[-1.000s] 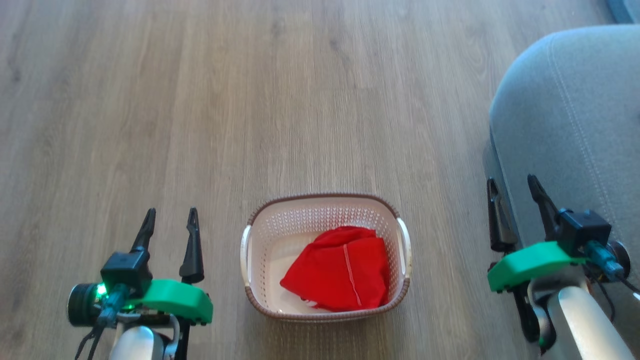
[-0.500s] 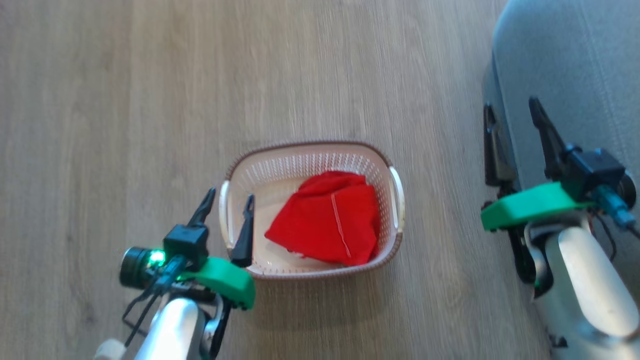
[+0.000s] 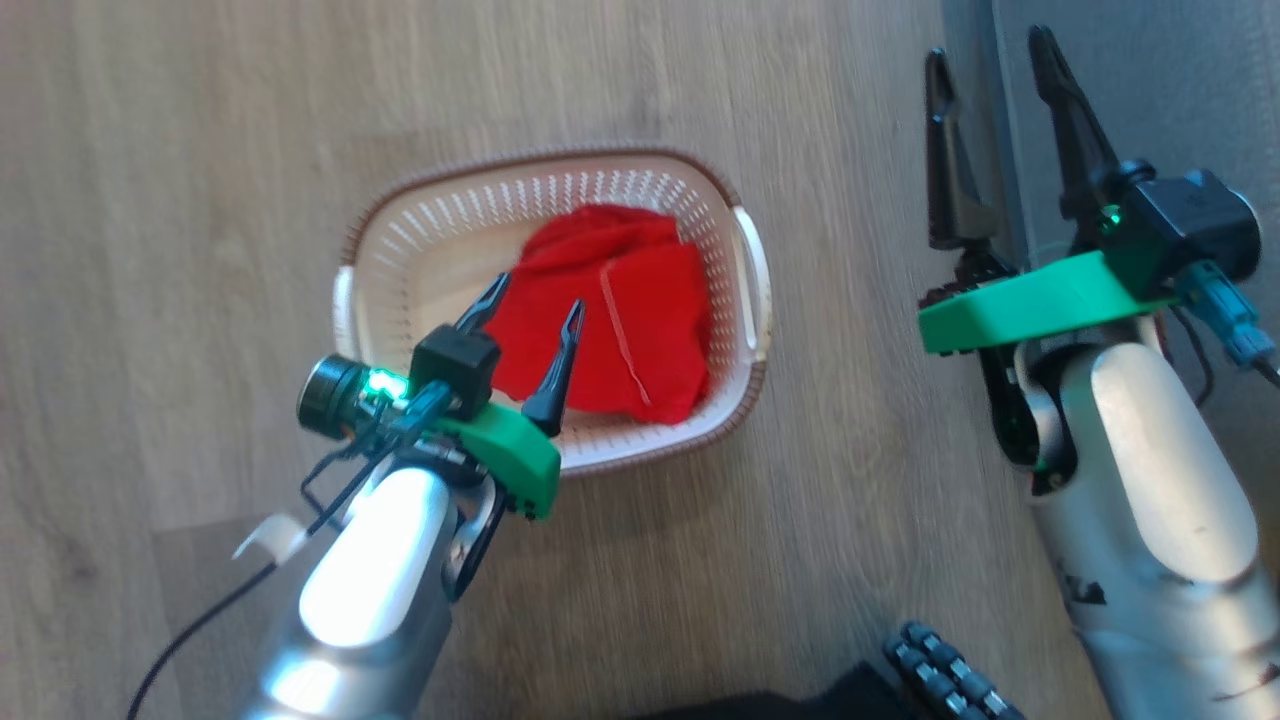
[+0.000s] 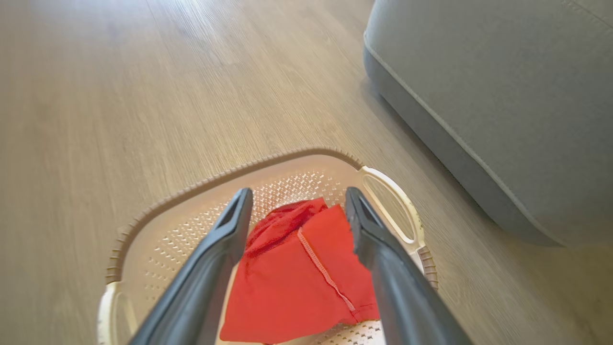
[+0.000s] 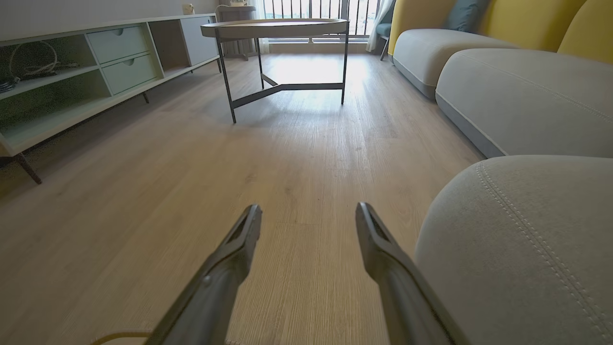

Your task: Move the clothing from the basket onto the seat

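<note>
**Reaching into the basket, with every piece of clothing left to move**

No part of the task looks finished. The red clothing lies bunched inside the basket, filling its right half, with a pale stitched seam running across the top fold. Whether one piece or two are in the heap cannot be told. The grey seat, off to the right of the basket, shows no fabric on the part in view.

The left gripper hangs over the near-left part of the basket, its fingers spread wide and holding nothing. The tips point at the left edge of the heap. In the left wrist view the red fabric shows in the gap between the two fingers, ahead and lower down, seemingly not touched.

The right gripper is well to the right of the basket, by the seat's edge, also spread wide and empty.

Judging from this, the grasp, the lift and the carry across all remain.
</note>
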Controlling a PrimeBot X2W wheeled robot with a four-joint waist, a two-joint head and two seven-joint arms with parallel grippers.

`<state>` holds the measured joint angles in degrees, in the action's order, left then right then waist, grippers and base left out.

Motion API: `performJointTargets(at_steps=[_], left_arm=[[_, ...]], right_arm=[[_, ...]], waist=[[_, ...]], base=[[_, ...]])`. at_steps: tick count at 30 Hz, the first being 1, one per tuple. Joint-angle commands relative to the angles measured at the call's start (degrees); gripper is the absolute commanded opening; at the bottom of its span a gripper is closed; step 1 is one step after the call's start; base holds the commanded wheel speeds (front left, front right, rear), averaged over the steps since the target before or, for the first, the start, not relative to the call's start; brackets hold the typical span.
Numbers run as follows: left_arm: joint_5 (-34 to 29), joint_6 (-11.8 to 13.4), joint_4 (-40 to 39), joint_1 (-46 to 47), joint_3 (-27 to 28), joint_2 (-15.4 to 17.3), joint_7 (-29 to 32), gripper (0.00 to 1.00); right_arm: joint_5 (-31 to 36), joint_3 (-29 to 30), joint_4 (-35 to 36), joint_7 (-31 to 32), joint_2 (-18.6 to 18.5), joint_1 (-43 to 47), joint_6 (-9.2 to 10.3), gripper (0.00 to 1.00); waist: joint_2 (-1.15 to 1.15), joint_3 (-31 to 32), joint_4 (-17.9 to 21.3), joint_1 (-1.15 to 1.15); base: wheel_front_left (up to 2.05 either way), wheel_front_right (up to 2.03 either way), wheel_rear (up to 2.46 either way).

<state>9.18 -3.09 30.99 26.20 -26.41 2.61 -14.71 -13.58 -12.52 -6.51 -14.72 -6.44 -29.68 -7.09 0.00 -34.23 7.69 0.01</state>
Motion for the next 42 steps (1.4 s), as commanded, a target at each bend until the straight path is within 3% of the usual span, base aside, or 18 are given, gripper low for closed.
performJointTargets(at_steps=[1,10,24,33,42], left_arm=[[-0.1,-0.3,0.2,1.4,0.4,0.3,-0.3,1.00],[-3.5,-3.0,14.0,14.6,-6.1,0.4,-0.3,1.00],[-5.7,-4.4,29.7,28.1,-14.1,1.8,1.5,1.00],[-3.2,-4.4,36.3,33.2,-20.0,4.3,5.2,1.00],[-1.3,-4.4,39.8,35.3,-21.6,5.3,7.8,1.00]], right_arm=[[0.1,-1.4,2.0,-0.3,1.0,-0.3,-0.40,1.00],[-0.3,-2.8,3.0,-0.3,2.4,-4.1,-0.40,1.00],[-3.1,-4.8,4.0,-0.3,3.5,-7.1,-0.40,1.00],[-7.0,-6.1,4.9,-0.3,3.6,-7.4,-0.40,1.00],[-8.3,-5.8,5.4,-0.3,3.6,-7.0,-0.40,1.00]], waist=[[0.00,-4.0,2.4,-0.01],[0.00,-11.3,5.3,-0.01],[0.00,-18.1,10.6,-0.01],[0.00,-20.8,14.3,-0.01],[0.00,-21.8,15.1,-0.01]], base=[[0.00,0.00,0.00],[0.00,0.00,0.00],[0.00,0.00,0.00],[0.00,0.00,0.00],[0.00,0.00,0.00]])
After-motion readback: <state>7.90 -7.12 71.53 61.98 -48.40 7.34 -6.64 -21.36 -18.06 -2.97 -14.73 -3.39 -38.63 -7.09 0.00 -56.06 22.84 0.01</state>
